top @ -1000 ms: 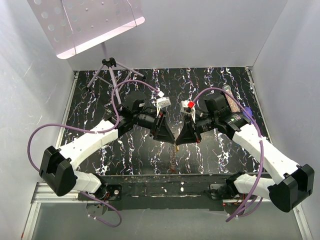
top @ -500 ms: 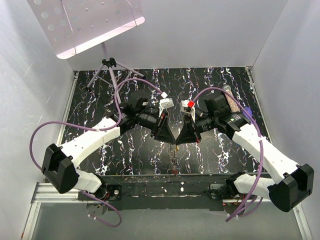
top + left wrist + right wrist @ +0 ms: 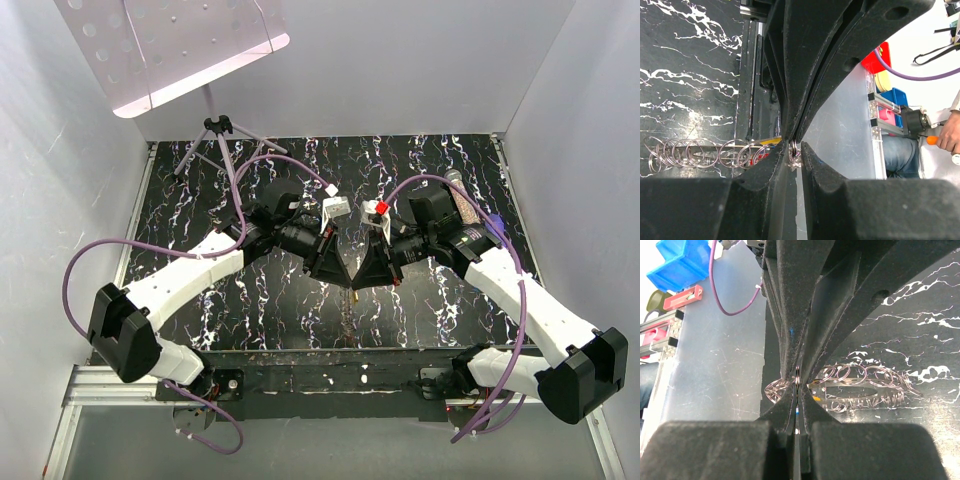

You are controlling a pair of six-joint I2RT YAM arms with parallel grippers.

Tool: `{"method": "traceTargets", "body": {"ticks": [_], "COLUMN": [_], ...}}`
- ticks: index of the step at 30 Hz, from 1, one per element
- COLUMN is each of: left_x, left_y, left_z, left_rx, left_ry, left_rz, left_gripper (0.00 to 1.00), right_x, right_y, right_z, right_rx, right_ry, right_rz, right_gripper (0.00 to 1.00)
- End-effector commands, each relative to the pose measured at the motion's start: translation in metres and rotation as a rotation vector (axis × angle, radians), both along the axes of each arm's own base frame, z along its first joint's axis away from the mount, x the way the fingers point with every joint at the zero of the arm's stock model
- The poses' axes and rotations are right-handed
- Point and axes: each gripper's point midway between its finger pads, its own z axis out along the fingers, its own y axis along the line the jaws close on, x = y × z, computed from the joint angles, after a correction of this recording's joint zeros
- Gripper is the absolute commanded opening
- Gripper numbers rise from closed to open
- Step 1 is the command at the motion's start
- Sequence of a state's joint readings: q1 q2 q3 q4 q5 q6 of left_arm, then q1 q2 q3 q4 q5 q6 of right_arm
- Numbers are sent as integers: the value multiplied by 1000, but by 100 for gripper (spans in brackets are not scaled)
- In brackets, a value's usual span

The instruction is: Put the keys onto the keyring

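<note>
Both grippers meet tip to tip above the middle of the black marbled table (image 3: 250, 300). My right gripper (image 3: 358, 277) is shut on a silver keyring (image 3: 797, 376), which stands edge-on between its fingers. My left gripper (image 3: 340, 275) is closing around the same keyring (image 3: 793, 150) from the opposite side, its jaws nearly together. A chain of linked silver rings (image 3: 347, 318) hangs from it toward the near edge; it also shows in the left wrist view (image 3: 700, 152) and the right wrist view (image 3: 865, 377). A yellow-orange key (image 3: 352, 296) hangs just below the tips. A sliver of blue (image 3: 797, 410) shows between the right fingers.
A purple marker pen (image 3: 492, 228) and a clear tube of pinkish beads (image 3: 463, 206) lie at the right, behind the right arm. A small tripod (image 3: 222, 135) stands at the back left under a perforated panel (image 3: 170, 40). White walls enclose the table.
My left gripper has closed further around the keyring. The right arm has stayed still.
</note>
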State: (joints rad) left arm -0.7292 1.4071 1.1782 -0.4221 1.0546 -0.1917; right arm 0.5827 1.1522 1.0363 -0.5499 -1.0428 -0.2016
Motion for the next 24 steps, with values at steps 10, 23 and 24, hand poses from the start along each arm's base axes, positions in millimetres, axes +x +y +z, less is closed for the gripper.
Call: {"method": "traceTargets", "body": {"ticks": [10,23,24], "left_x": [-7,-10,-10], "left_y": [-3,0,0], "left_z": [5,7,9], "left_rx": [-1,1,-8], "left_ry": [-29,-41,-39], "left_rz": [-46,-49,-42], "left_gripper": [12,0,0], "right_x": [1,0,0], "right_y": [5,4,4], "right_z": [22,29,30], "right_rx": [70,88,93], "right_ry": [-46,-26,-27], "right_rz": [25,19,19], "right_gripper": [1,26,32]}}
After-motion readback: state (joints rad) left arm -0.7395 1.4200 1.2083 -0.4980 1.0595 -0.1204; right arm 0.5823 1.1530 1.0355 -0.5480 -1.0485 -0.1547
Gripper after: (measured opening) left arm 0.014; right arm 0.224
